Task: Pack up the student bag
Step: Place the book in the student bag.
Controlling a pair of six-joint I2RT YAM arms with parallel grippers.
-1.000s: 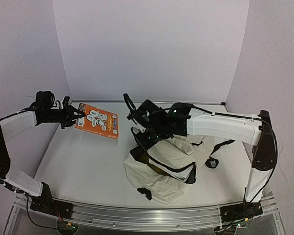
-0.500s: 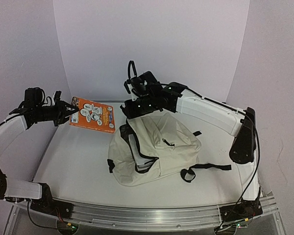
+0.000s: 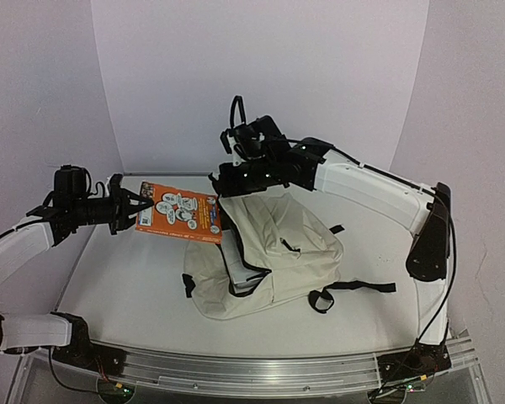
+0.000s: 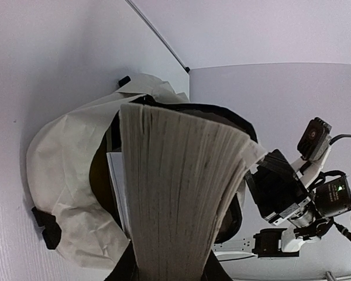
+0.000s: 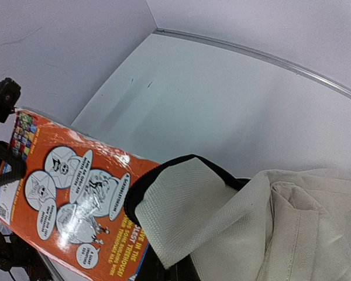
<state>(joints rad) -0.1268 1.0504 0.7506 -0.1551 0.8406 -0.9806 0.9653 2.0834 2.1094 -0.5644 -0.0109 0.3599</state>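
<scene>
The bag (image 3: pixel 273 248) lies on the white table (image 3: pixel 126 282), right of the middle, its open mouth turned to the left and one black strap (image 3: pixel 353 287) trailing off to the right. The right gripper (image 3: pixel 225 187) is clamped on the bag's top flap (image 5: pixel 175 216) – cream cloth with a black edge – and holds it up off the table toward the back wall. The left gripper (image 3: pixel 137 209) pinches an orange book (image 3: pixel 178 213) by its left edge and holds it level in the air, the cover facing up. The book's free edge reaches the rim of the bag's mouth – whether it is past the rim cannot be told. Something flat and white (image 3: pixel 236 271) shows inside the opening
</scene>
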